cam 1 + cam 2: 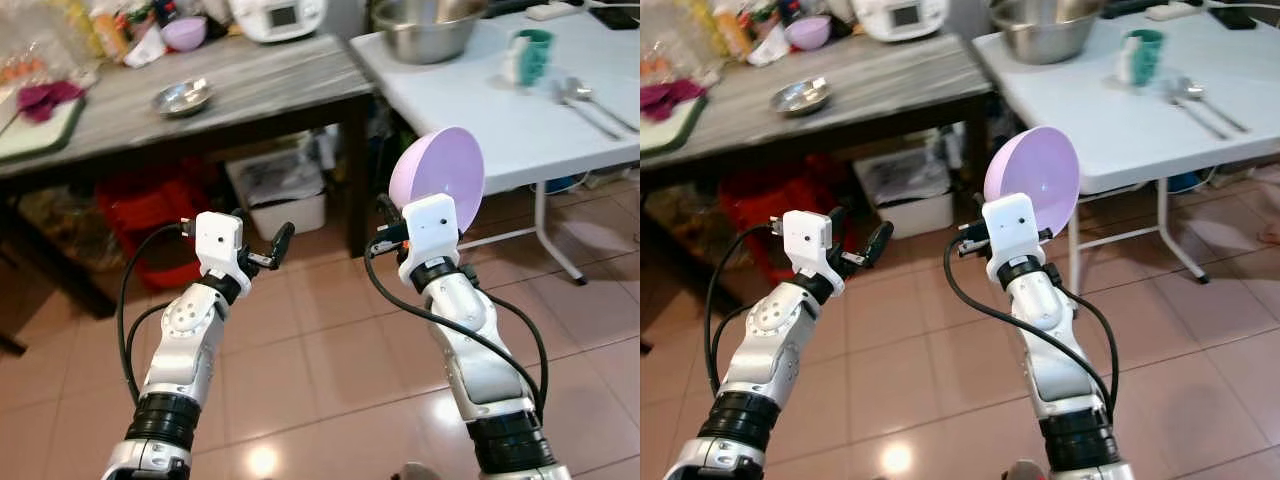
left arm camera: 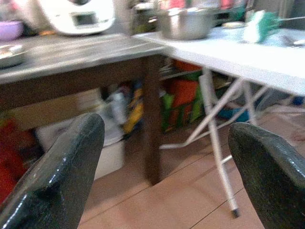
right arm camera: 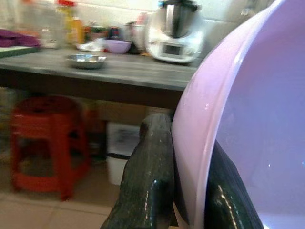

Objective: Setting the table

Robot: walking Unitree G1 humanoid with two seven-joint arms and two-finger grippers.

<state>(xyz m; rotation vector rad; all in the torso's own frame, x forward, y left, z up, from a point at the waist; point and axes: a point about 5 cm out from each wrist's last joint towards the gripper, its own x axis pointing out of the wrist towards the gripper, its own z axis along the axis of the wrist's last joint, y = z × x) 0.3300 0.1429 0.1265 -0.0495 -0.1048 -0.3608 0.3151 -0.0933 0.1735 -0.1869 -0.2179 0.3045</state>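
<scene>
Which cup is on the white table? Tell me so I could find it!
Look at the white folding table on the right. Between the big steel mixing bowl at its back and the two metal spoons stands the green plastic cup. It is the table's one green thing, taller than the spoons.

Red plastic stool [image 3: 45, 143] stands under grey bench [image 1: 250, 90]; white storage bin [image 1: 285, 195] at its 3 o'clock, on tiled floor [image 1: 320, 350].
</scene>
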